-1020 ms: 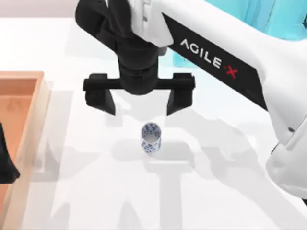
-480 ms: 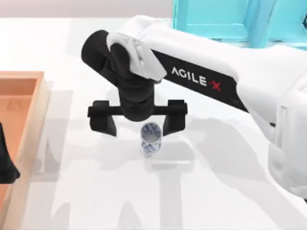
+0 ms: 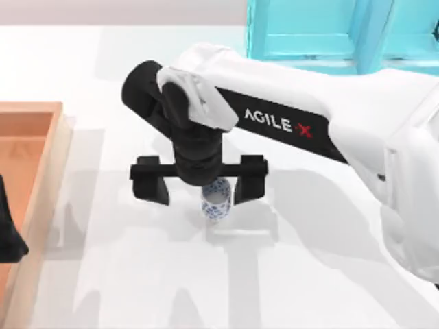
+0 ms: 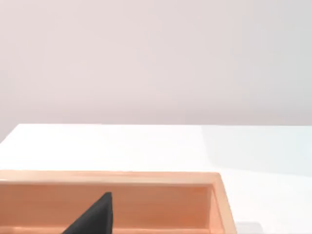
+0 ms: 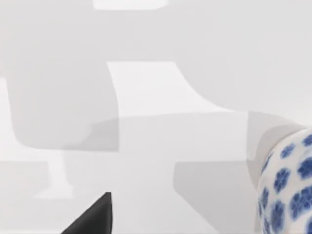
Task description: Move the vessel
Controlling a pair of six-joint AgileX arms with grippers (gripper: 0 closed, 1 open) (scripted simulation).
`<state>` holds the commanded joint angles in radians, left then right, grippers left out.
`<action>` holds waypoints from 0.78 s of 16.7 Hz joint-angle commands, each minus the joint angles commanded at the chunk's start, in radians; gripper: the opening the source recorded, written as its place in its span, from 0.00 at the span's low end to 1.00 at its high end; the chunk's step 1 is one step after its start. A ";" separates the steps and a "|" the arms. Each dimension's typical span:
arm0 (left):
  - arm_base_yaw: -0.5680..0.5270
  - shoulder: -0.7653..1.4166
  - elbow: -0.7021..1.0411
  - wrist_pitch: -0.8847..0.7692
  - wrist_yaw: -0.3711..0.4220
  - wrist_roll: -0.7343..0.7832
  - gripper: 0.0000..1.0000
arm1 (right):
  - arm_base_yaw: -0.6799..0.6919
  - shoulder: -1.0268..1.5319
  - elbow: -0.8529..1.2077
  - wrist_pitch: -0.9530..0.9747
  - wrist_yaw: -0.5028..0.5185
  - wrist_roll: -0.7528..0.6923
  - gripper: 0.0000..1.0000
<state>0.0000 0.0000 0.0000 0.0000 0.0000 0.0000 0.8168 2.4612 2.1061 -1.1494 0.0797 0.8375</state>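
The vessel (image 3: 217, 201), a small white cup with blue flowers, stands upright on the white table near the middle. My right gripper (image 3: 201, 188) is open and reaches down around it. The cup sits between the two black fingers, much closer to the finger (image 3: 250, 181) on the top view's right, and the wrist covers part of its rim. In the right wrist view the vessel (image 5: 287, 187) shows at the picture's edge, with one dark fingertip (image 5: 92, 218) low in the frame. My left gripper (image 3: 8, 233) is parked over the wooden tray at the table's left edge.
A large wooden tray (image 3: 42, 113) lies along the left side of the table, and its rim (image 4: 112, 177) also shows in the left wrist view. A teal structure (image 3: 329, 27) stands at the back right. White tabletop stretches in front of the cup.
My right gripper has come forward and down from behind the cup, staying open. Its fingers now straddle the cup. The cup and the left arm have not moved.
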 joint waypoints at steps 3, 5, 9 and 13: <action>0.000 0.000 0.000 0.000 0.000 0.000 1.00 | 0.000 0.000 0.000 0.000 0.000 0.000 0.77; 0.000 0.000 0.000 0.000 0.000 0.000 1.00 | 0.000 0.000 0.000 0.000 0.000 0.000 0.62; 0.000 0.000 0.000 0.000 0.000 0.000 1.00 | 0.000 0.000 0.000 0.000 0.000 0.000 0.32; 0.000 0.000 0.000 0.000 0.000 0.000 1.00 | 0.000 0.000 0.000 0.000 0.000 0.000 0.02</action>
<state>0.0000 0.0000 0.0000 0.0000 0.0000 0.0000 0.8168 2.4612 2.1061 -1.1494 0.0797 0.8375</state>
